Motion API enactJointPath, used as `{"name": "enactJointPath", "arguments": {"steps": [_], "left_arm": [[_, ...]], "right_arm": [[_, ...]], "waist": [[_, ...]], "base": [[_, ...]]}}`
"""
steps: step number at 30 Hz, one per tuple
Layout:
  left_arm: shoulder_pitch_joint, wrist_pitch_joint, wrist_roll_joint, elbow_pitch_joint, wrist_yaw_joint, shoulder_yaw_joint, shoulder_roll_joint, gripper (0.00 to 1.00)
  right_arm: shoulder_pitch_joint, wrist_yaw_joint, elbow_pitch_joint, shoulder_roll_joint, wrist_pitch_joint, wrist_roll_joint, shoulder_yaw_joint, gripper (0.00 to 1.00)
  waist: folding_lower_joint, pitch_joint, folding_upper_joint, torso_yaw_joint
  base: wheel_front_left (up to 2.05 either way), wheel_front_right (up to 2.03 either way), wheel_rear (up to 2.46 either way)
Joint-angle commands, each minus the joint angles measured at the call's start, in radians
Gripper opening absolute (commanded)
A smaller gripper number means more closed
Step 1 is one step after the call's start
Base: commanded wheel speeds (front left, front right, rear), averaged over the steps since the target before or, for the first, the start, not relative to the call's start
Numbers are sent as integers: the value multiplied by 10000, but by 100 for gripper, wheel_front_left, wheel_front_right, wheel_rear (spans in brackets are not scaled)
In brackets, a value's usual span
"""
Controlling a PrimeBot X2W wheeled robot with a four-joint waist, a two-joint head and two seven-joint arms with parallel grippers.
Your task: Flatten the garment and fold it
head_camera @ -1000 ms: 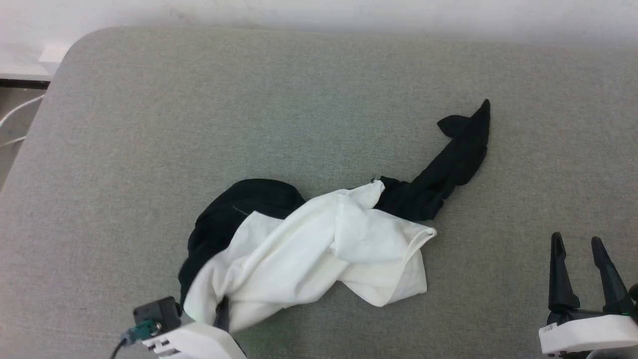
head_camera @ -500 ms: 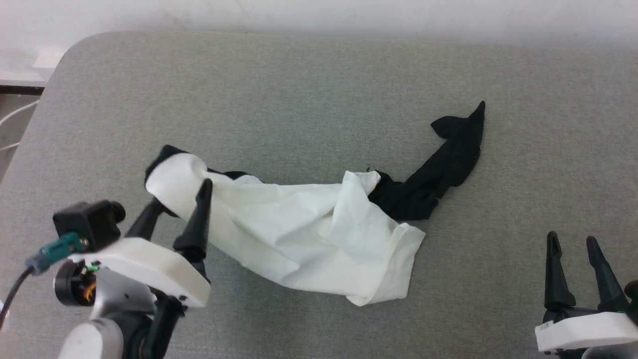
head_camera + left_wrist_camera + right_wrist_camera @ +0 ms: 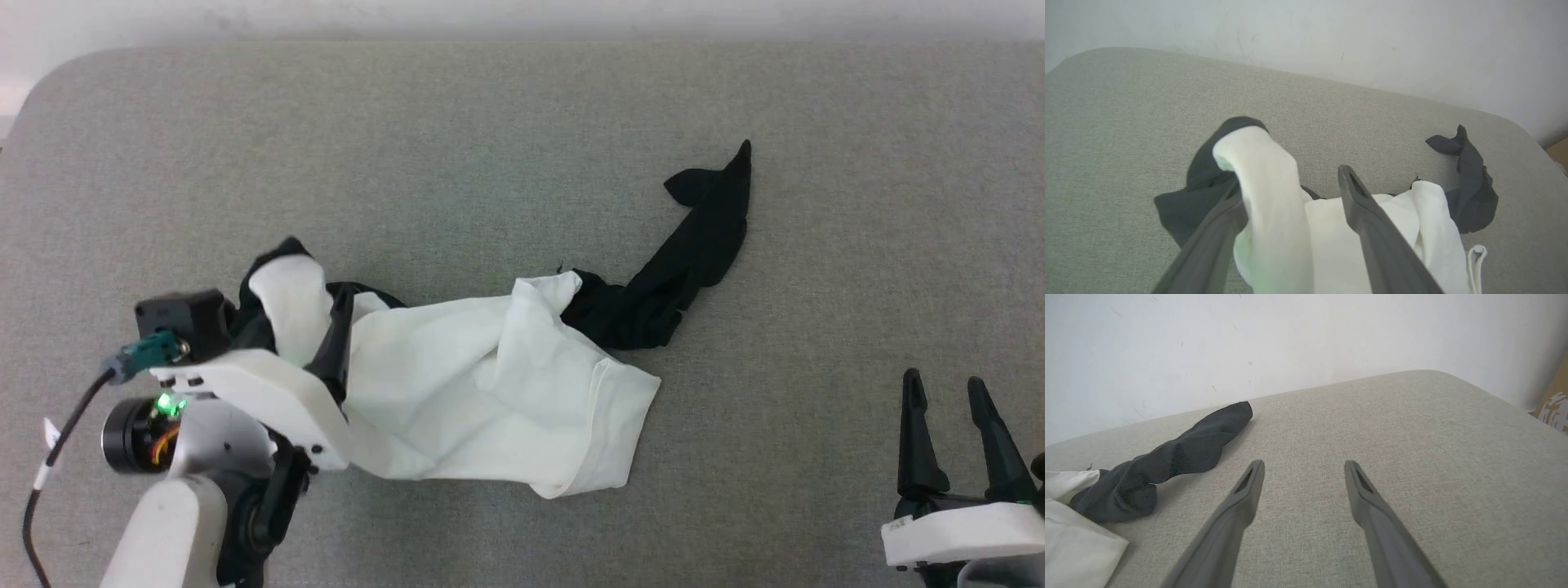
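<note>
The garment [image 3: 490,367] lies crumpled on the grey padded surface, white body in the middle. One black sleeve [image 3: 694,237] stretches to the far right. Its left end is raised: a white fold [image 3: 1265,183] with black cloth behind it drapes over one finger of my left gripper [image 3: 298,302]. In the left wrist view that gripper [image 3: 1290,181] has its fingers spread apart, so it is open, not pinching the cloth. At the lower right my right gripper [image 3: 944,380] stands open and empty, well clear of the shirt. Its wrist view shows the gripper [image 3: 1304,463] and the sleeve [image 3: 1180,453] to its left.
The grey padded surface [image 3: 522,122] runs wide around the shirt, with rounded corners and a white wall [image 3: 1306,32] along its far edge. A cable [image 3: 57,457] hangs from my left wrist. Something brown [image 3: 1553,408] stands past the right edge.
My left gripper has come up from the near edge and drawn the shirt's left end leftward, stretching the bundle out. The head view has shifted a little. The right gripper stayed put.
</note>
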Motion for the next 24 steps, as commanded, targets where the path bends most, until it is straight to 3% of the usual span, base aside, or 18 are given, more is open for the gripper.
{"name": "enactJointPath", "arguments": {"steps": [1, 7, 17, 21, 24], "left_arm": [[166, 122, 123, 149, 126, -1, 82, 100], [676, 1374, 111, 758, 198, -281, 523, 100], [1256, 1174, 134, -941, 519, 549, 1119, 100], [726, 590, 137, -1476, 209, 580, 1140, 100], [66, 451, 119, -1085, -227, 210, 1120, 100]], "right_arm": [[-91, -6, -27, 1, -45, -40, -19, 100], [-72, -6, 32, 1, -45, -38, -40, 100], [5, -6, 57, 1, -45, -53, -142, 100], [26, -6, 97, 1, -45, -78, -70, 100], [15, -6, 109, 1, -45, -88, 22, 100]], "waist": [[-1, 42, 0, -44], [-1, -38, 0, 79], [-1, -133, 0, 507], [-1, -175, 0, 679], [-1, -217, 0, 764]], "base": [[0, 0, 0], [0, 0, 0], [0, 0, 0], [0, 0, 0], [0, 0, 0]]}}
